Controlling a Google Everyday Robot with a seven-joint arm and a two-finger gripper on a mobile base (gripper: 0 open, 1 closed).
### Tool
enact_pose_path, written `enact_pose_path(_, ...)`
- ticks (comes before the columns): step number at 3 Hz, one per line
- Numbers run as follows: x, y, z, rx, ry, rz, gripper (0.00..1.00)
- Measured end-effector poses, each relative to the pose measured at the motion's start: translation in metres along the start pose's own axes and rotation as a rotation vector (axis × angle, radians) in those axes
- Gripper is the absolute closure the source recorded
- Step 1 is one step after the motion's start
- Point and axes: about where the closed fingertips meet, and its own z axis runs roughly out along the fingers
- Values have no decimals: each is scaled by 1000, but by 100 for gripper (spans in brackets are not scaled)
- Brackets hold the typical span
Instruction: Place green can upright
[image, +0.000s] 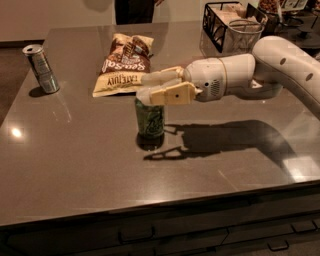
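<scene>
The green can (149, 119) stands upright on the dark table (75, 165), near its middle. It has dark markings on its side. My gripper (146, 89) reaches in from the right on a white arm (280, 62) and sits right at the can's top, covering most of the rim. It does not grip the can but only hovers around it.
A slim silver can (42, 69) stands upright at the far left. A brown and yellow snack bag (123, 65) lies just behind the green can. A black wire basket (220, 22) and a glass jar (245, 32) stand at the back right. The table's front edge runs close below.
</scene>
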Motion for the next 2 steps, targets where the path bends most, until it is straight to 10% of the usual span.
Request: enact_pose_path(2,-1,0,2,-3,0,-1,0)
